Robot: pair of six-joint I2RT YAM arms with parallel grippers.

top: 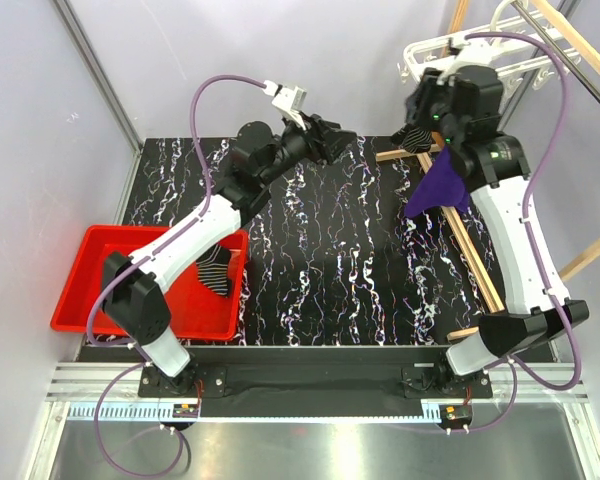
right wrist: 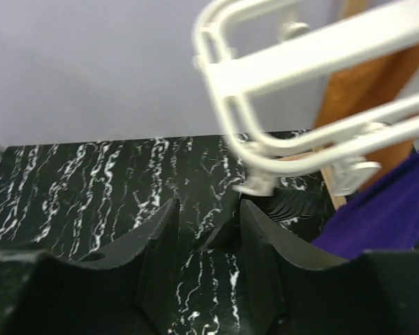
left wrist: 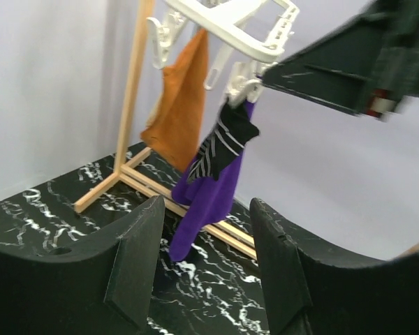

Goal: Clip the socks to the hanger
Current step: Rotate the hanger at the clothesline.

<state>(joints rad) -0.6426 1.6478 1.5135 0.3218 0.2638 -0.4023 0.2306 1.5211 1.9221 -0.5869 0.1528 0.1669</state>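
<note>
- The left gripper (left wrist: 206, 204) is being held released over the table's (top: 330, 270) 12 o'clock edge. Its fingers are spread with nothing between them.
- The right gripper (right wrist: 209, 204) is being held up against the hanger (right wrist: 314, 50) at the table's 1 o'clock corner. Its fingers are being shown partly apart with a dark shape in the gap. Nothing is being grasped.
- The clipped sock (left wrist: 223, 143), black with thin white stripes, is being hung from a white clip (left wrist: 241, 87) on the hanger, right at the right gripper's tip.
- A purple cloth (left wrist: 213, 192) is being hung just behind that sock, reaching down toward its 6 o'clock.
- An orange cloth (left wrist: 178, 112) is being hung under the same hanger, at the sock's 3 o'clock.
- A wooden rack (left wrist: 129, 98) is being shown along the table's 3 o'clock side.
- The second sock (top: 217, 270) is being shown lying in a red bin (top: 75, 290) at the table's 8 o'clock, partly under the left arm.
</note>
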